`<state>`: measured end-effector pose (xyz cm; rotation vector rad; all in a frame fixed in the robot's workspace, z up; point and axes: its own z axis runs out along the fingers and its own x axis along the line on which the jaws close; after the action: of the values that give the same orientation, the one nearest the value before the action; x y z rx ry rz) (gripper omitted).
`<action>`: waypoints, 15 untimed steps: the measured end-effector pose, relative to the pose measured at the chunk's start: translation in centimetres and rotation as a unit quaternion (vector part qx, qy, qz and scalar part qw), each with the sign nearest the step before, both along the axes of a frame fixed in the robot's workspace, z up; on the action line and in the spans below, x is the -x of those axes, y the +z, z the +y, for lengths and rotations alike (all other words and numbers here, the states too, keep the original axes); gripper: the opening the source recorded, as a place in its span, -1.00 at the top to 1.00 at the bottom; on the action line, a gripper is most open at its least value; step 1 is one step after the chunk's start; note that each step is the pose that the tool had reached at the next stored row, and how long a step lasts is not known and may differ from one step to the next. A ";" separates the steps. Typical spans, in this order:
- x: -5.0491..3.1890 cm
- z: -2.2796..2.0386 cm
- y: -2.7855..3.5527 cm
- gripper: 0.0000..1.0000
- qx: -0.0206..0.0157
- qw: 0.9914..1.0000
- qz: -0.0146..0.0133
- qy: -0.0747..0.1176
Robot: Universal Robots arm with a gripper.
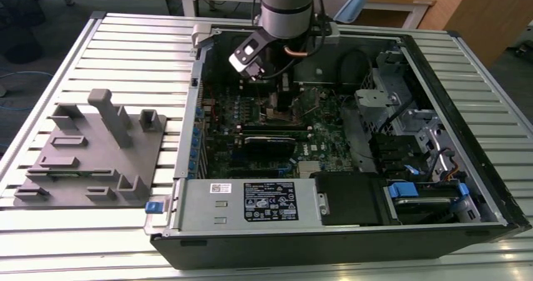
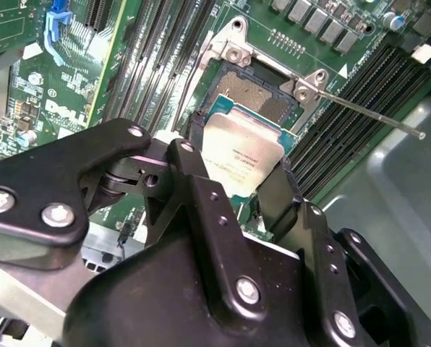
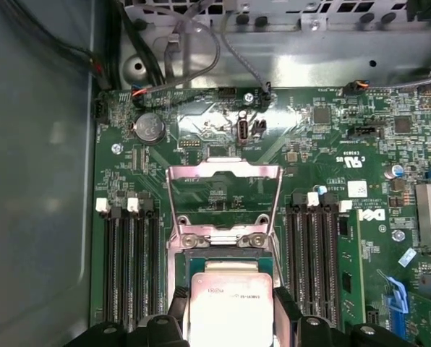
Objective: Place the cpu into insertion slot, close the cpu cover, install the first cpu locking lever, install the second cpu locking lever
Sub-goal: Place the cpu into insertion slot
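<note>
Between its two black fingers the gripper (image 2: pixel 236 172) clenches the cpu (image 3: pixel 230 307) by opposite edges, just above the golden-brown insertion slot (image 2: pixel 255 97). The chip looks light, rigid and slick-topped (its contact side is likely fragile, so edges only). Beyond it, the thin silver cpu cover (image 3: pixel 225 172) stands flipped open over the green motherboard (image 3: pixel 317 144).

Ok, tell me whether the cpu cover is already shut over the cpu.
No: in the first wrist view the cpu cover is swung open, green board showing through its window, away from the cpu.

Open computer case (image 1: pixel 333 246) on slatted table (image 1: pixel 133 44), grey fixture block (image 1: pixel 87 153), green motherboard (image 3: pixel 324 144)
</note>
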<state>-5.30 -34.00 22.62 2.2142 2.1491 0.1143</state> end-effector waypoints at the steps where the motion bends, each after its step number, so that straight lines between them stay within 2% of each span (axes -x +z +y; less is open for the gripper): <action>1: 0.01 0.01 -0.03 -0.08 0.000 1.000 0.000 0.001; 6: 0.01 0.01 -0.04 -0.08 0.000 1.000 0.000 0.002; 12: 0.11 0.01 -0.62 -0.08 0.000 1.000 0.000 0.002; 15: 0.12 0.01 -0.66 -0.08 0.000 1.000 0.000 0.002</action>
<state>-5.42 -33.99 21.97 2.2107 2.1533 0.1148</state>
